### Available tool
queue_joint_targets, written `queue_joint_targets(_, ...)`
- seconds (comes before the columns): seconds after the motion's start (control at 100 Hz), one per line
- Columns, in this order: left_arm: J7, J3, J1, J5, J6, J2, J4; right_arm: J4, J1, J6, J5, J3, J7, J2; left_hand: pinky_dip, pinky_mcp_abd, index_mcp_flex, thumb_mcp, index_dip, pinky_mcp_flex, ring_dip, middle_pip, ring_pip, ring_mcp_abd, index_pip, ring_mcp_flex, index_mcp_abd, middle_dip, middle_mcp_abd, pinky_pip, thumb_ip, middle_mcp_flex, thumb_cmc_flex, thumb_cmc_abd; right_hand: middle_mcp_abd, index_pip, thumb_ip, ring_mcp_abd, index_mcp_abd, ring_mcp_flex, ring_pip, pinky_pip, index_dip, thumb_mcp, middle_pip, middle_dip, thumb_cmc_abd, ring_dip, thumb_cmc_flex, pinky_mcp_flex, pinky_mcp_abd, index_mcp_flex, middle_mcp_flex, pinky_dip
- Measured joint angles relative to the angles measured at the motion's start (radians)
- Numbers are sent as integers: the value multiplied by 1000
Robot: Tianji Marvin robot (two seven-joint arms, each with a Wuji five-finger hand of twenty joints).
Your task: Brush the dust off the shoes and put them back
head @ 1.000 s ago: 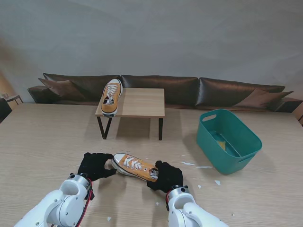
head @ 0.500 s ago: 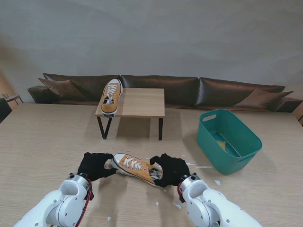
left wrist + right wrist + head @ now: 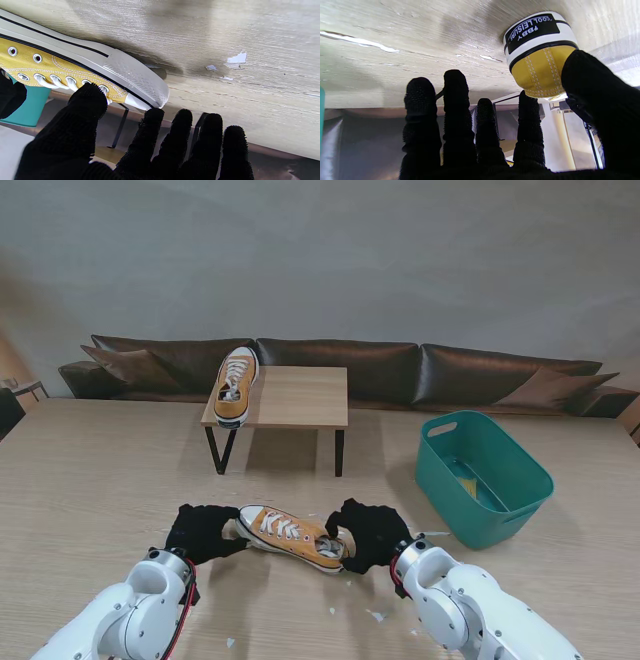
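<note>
Left hand point(image 3: 203, 530): I see spread fingers point(image 3: 155, 120) bracing the toe, gripping nothing.
Right hand point(image 3: 368, 532): thumb and fingers point(image 3: 528, 110) cup the heel, loosely, to steady the shoe point(image 3: 290, 535) near the worktop's point(image 3: 90, 480) near edge.

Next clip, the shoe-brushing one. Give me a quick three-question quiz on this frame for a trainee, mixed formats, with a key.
1. True or false: the yellow shoe on the rack lies in the green bin.
2. Multiple choice: the right hand is at which part of the near shoe? A) toe B) heel C) laces
3. Fill in: the left hand is at the near shoe's ____ end.

Key: 1) false, it sits on the small wooden rack. 2) B, thumb on the heel in the right wrist view. 3) toe.
</note>
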Motion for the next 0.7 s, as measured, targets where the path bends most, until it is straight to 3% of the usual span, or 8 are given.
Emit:
queue_joint_targets(0.29, 0, 7, 0, -6, 12, 0, -3, 57, 41, -44, -21, -42, -12, 10, 1, 0, 9, 0, 0, 0, 1, 0, 0, 0, -10, 0, 21, 0, 0, 0, 0, 0, 0, 0, 0, 6, -6, -2, -35, 0, 0, -1, -27, 47, 0, 2, -26, 0, 17, 0, -1, 28, 2, 0)
queue_joint_targets(0.47, 0, 8, 0, -9, 18, 0, -4, 124, 60, -51, -20, -78, -127, 4, 1, 0, 11, 0, 11, 0, 2, 0, 0, 0, -7, 0, 28, 0, 1, 0, 0, 0, 11, 0, -1, 6, -15, -15, -56, 24, 9, -1, -35, 70, 10, 2, -26, 0, 46, 1, -1, 39, 40, 0)
queue_joint_targets(0.56, -1, 8, 3, -7, 22, 0, -9, 135, 55, -61, -18, -71, -149, -1, 3, 0, 14, 0, 11, 0, 2, 0, 0, 0, 0, 0, 28, 0, 2, 0, 0, 0, 11, 0, -1, 11, -15, -16, -56, 34, 14, -1, -43, 70, 15, 2, -26, 0, 73, 7, -1, 42, 52, 0)
queue_joint_targets(0.7, 4, 7, 9, -6, 25, -1, -11, 142, 34, -142, 0, -34, -186, -9, 11, 0, 14, 0, 2, 0, 2, 0, 0, 0, 0, 0, 28, 0, 2, 0, 1, 0, 11, 0, -2, 30, -15, -20, -38, 42, 17, -1, -58, 118, 0, 2, -26, 0, 119, 6, -1, 4, 51, 0)
